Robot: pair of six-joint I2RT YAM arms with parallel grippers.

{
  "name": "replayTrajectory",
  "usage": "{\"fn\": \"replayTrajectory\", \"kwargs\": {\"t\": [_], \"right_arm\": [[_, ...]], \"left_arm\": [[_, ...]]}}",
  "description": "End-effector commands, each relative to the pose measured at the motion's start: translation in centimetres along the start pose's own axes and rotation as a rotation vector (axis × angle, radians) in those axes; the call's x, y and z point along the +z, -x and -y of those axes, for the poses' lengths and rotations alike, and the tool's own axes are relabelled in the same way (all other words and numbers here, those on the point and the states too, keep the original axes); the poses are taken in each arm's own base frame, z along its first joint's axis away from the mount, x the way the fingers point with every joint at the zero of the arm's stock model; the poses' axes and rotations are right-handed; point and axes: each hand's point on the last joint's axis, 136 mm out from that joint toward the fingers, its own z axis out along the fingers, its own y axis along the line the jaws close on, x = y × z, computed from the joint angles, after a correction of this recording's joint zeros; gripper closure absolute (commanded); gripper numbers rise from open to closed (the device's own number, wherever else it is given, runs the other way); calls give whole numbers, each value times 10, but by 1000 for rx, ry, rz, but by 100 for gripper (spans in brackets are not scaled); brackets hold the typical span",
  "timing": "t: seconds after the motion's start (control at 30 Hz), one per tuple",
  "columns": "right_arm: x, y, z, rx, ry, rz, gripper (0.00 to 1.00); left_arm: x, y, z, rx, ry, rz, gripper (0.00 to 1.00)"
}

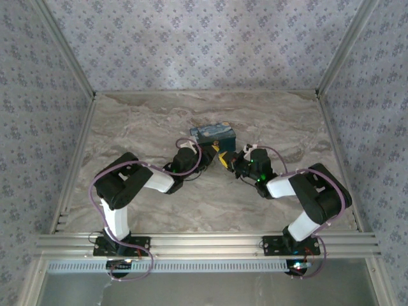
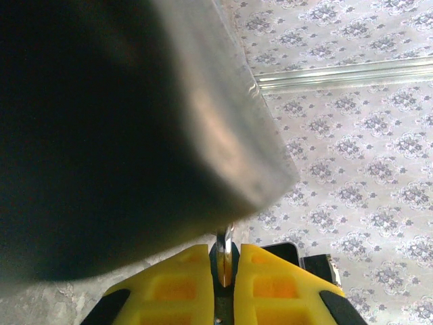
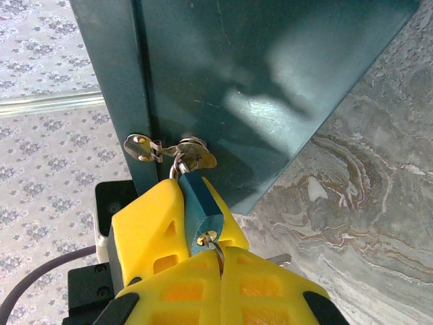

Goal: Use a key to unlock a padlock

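The small blue padlock (image 3: 199, 203) hangs by its thin shackle from the brass hasp (image 3: 145, 147) on the dark blue box (image 3: 270, 81). The yellow fingers (image 3: 145, 230) of my left gripper (image 1: 215, 155) are shut on the padlock's body, one on each side. My right gripper (image 3: 222, 261) is shut on the key (image 3: 215, 247), whose tip sits in the brass keyhole at the padlock's lower end. In the left wrist view the left gripper (image 2: 224, 250) pinches a thin strip of metal right under the blurred box (image 2: 101, 135).
The box (image 1: 213, 133) stands just behind both grippers at the middle of the marble table (image 1: 159, 115). Patterned walls and aluminium rails (image 1: 204, 242) enclose the table. Both arms are folded in close to each other.
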Motion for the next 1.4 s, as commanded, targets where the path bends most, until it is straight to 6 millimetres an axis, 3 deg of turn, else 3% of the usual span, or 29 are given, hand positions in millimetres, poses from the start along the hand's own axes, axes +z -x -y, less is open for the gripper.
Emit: {"fn": "replayTrajectory", "kwargs": {"t": [0.0, 0.33, 0.6, 0.83, 0.97, 1.27, 1.37], "right_arm": [[7, 15, -43, -17, 133, 48, 100], [10, 14, -42, 9, 140, 23, 100], [3, 12, -26, -12, 88, 12, 98], [-22, 12, 4, -72, -29, 15, 76], [-41, 11, 15, -138, -114, -5, 65], [-82, -4, 29, -464, -364, -94, 66], [-87, -11, 27, -607, -419, -124, 66]], "left_arm": [[-9, -68, 34, 33, -114, -252, 100], [-15, -68, 27, 30, -102, -251, 100], [-18, -58, 17, 30, -75, -210, 100], [-24, -31, 2, 26, -36, -131, 100], [-25, -26, 0, 24, -30, -123, 100], [-25, -26, 0, 15, -29, -125, 100], [-25, -27, 3, 11, -35, -131, 100]]}}
